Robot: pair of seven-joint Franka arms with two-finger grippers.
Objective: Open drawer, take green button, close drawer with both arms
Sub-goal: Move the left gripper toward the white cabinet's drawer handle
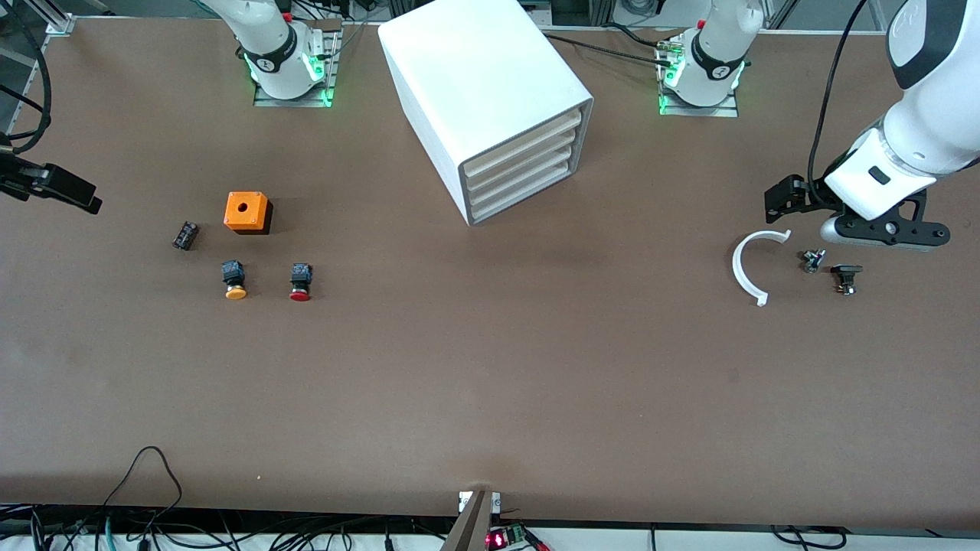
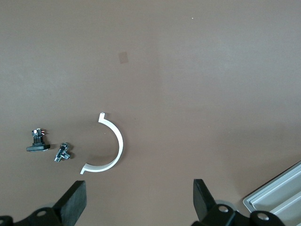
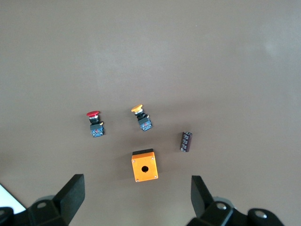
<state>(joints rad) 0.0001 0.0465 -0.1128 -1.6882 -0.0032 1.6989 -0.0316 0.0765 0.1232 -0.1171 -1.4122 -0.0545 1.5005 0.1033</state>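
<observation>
The white cabinet (image 1: 475, 84) stands near the middle of the table between the arms' bases, all four drawers shut. The lowest drawer (image 1: 522, 197) shows only its cream front. A corner of the cabinet shows in the left wrist view (image 2: 278, 197). The green button is out of view. My left gripper (image 1: 778, 200) hangs open and empty over the table at the left arm's end (image 2: 139, 205), above a white arc-shaped piece. My right gripper (image 1: 84, 197) hangs open and empty over the table at the right arm's end (image 3: 136, 197), near an orange box.
At the right arm's end lie an orange box (image 1: 246, 212) (image 3: 144, 166), a yellow-capped button (image 1: 235, 280) (image 3: 142, 117), a red-capped button (image 1: 300, 282) (image 3: 94, 123) and a small black part (image 1: 184, 235). At the left arm's end lie the white arc (image 1: 754, 264) (image 2: 110, 146) and two small metal parts (image 1: 812, 260) (image 1: 845, 277).
</observation>
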